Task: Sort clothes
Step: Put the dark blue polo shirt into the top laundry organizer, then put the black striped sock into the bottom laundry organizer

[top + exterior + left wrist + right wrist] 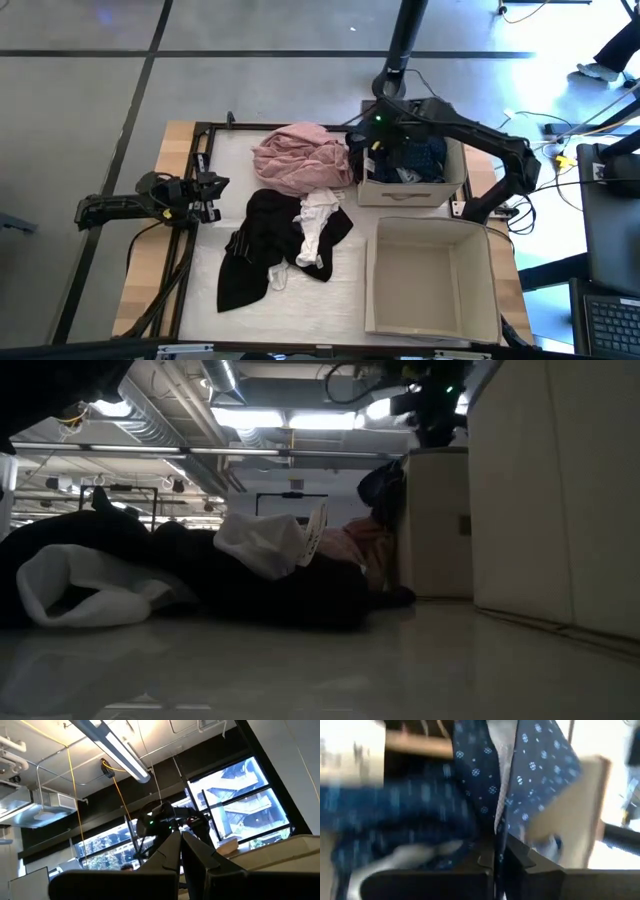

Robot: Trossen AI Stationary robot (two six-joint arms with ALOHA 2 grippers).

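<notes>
My right gripper (373,150) is shut on a dark navy dotted piece (485,785) over the left rim of the far cardboard box (410,192); most of that piece lies inside the box (418,160). A pink piece (300,155) lies bunched on the table next to the box. Black pieces (262,240) lie spread at the middle, with a white sock (316,228) on top and another (278,277) nearer. My left gripper (208,190) is shut and empty at the table's left side, away from the clothes. My right gripper pinches a fold of the navy dotted cloth (501,827) between its two fingers. The fingers come from above over the box's left rim. The cloth runs on from the fingers into the box; how many layers are held, I cannot tell.
A second, empty cardboard box (432,275) stands at the near right of the table. A dark frame rail (200,150) runs along the table's left and far edges. There is bare table between the black pieces and the near box.
</notes>
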